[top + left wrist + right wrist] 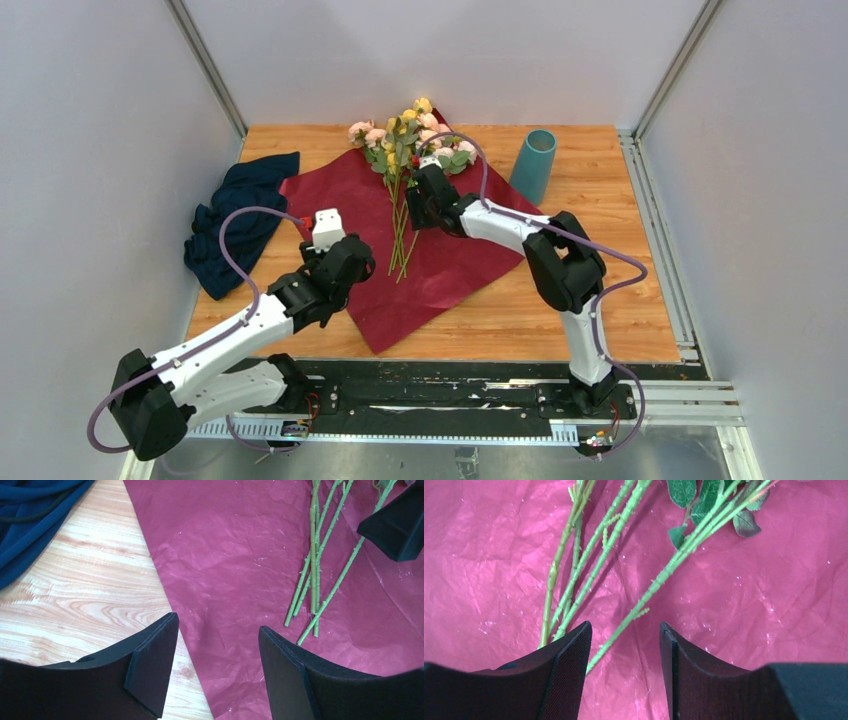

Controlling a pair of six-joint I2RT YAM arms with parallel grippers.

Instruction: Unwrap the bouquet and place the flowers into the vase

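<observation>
Flowers (401,170) lie on opened maroon paper (450,270), stems running far edge to near; right hand (625,650), jaws apart and empty, sits over the stems; left hand (218,645), open, empty, stands off leftward.

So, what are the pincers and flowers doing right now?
Left pincer open, empty, over the paper's edge. Right pincer open over the stems. Flowers loose on the unfolded paper. Vase apart, no flowers in it; cloth off left.

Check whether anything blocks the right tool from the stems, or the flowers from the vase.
Nothing visible. The open right tool hangs over the stems on the maroon paper; only paper and tabletop lie between flowers and vase.
</observation>
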